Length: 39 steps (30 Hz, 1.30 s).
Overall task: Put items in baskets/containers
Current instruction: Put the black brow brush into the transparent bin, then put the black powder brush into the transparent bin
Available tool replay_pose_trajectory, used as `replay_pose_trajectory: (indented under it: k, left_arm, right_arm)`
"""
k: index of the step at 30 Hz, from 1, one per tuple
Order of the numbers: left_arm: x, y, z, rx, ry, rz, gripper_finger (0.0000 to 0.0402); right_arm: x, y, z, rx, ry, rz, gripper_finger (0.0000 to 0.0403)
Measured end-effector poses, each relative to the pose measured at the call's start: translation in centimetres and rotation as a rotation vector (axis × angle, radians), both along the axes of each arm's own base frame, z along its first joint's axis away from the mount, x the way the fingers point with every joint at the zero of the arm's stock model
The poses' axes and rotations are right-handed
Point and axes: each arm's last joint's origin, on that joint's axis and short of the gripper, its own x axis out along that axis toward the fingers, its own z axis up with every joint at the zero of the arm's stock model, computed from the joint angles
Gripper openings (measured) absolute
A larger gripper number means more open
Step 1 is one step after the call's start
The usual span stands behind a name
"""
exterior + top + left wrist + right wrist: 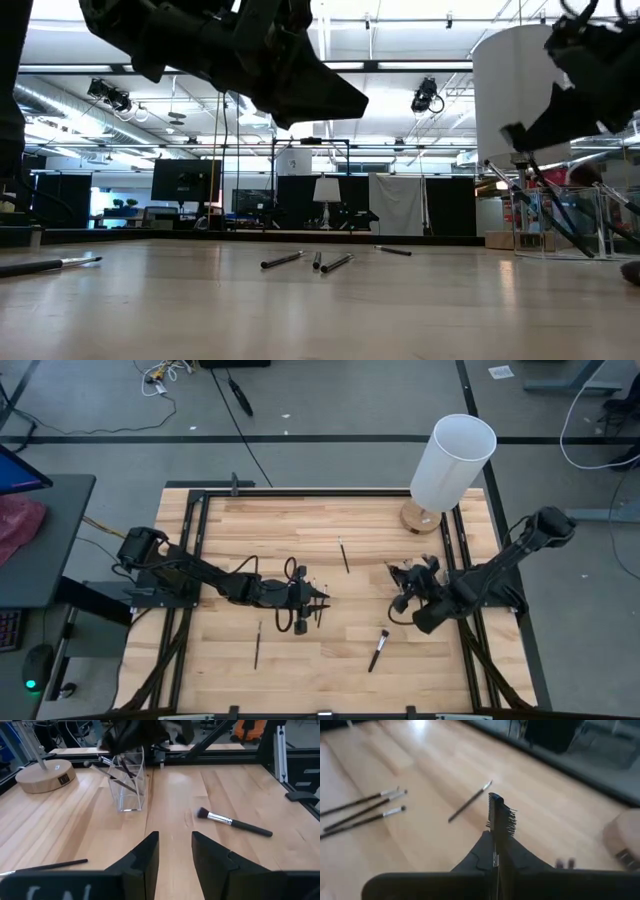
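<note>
Right gripper [496, 851] clamped a comb brush [501, 817] above the clear holder [129, 785]; left gripper [175, 855], jaws narrowly apart and empty, faced the holder.

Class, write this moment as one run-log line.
left hand: open, empty, above table | right hand: shut on comb brush | holder: has brushes | loose brushes: remain

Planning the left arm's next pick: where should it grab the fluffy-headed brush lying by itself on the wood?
Probably mid-handle on the fluffy-headed brush, coming straight down with fingers across the shaft. It lies flat on the table, with clear wood on both sides; the soft bristle head would squash and slip.
</note>
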Motion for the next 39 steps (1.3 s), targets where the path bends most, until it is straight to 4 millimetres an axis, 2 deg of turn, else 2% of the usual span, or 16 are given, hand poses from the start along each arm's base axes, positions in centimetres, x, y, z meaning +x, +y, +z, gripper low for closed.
replay_pose_trajectory:
  k: [7, 20, 25, 32, 39]
  left_arm:
    - [0.0, 0.0, 0.0, -0.001, -0.001, 0.001, 0.0117]
    - [0.0, 0.0, 0.0, -0.001, -0.001, 0.001, 0.0117]
    - [0.0, 0.0, 0.0, -0.001, -0.001, 0.001, 0.0117]
    - [0.0, 0.0, 0.0, -0.001, 0.000, 0.001, 0.0117]
    - [0.0, 0.0, 0.0, -0.001, 0.000, 0.001, 0.0117]
  right_arm:
    - [0.6, -0.6, -0.8, 0.113, 0.061, 0.029, 0.0025]
    - [0.9, -0.9, -0.6, 0.110, 0.103, 0.046, 0.0113]
    - [1.7, -0.4, 1.1, 0.114, 0.079, 0.085, 0.0131]
    - [3.4, 0.5, 5.2, 0.095, 0.007, 0.155, 0.0119]
    - [3.3, -0.2, 5.3, 0.067, 0.051, 0.132, 0.0113]
